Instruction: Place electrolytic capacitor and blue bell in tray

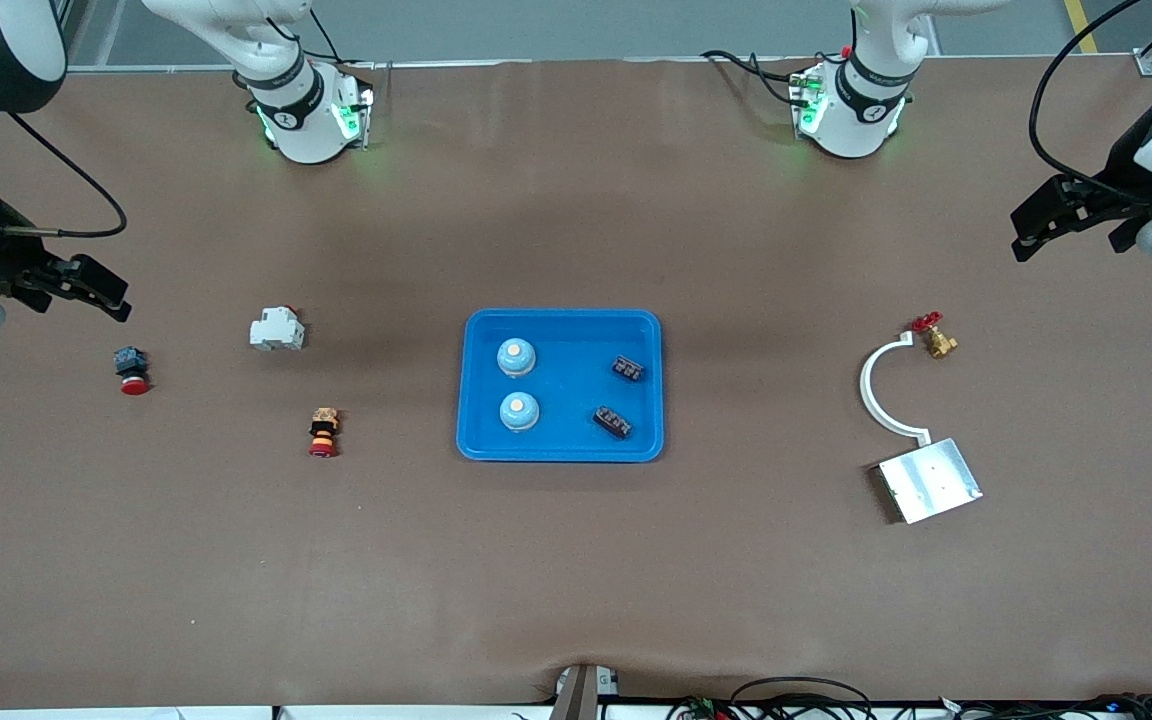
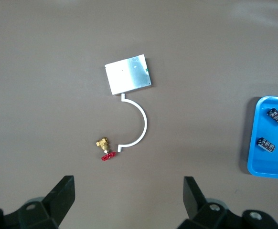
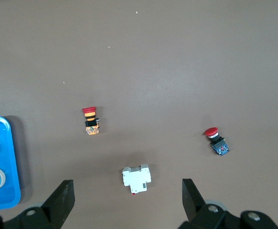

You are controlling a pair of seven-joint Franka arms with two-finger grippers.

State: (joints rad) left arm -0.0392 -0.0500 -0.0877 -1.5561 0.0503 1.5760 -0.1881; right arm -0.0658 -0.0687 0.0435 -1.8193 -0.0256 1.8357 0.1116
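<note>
Front view shows you the blue tray [image 1: 561,325] in the middle of the surface. Inside it lie two blue bells [image 1: 516,356] toward the right arm's end and two dark capacitor parts [image 1: 626,368] toward the left arm's end.

Your left claw [image 1: 1036,228] hangs open and empty over the surface near the red-handled brass valve [image 1: 935,335], the white curved piece [image 1: 881,385] and the silver plate [image 1: 931,480].

Your right claw [image 1: 101,290] is also open and empty, over the surface near the red push button [image 1: 132,370]. Beside it you see the white breaker [image 1: 277,329] and the orange-and-red stacked part [image 1: 323,431].
</note>
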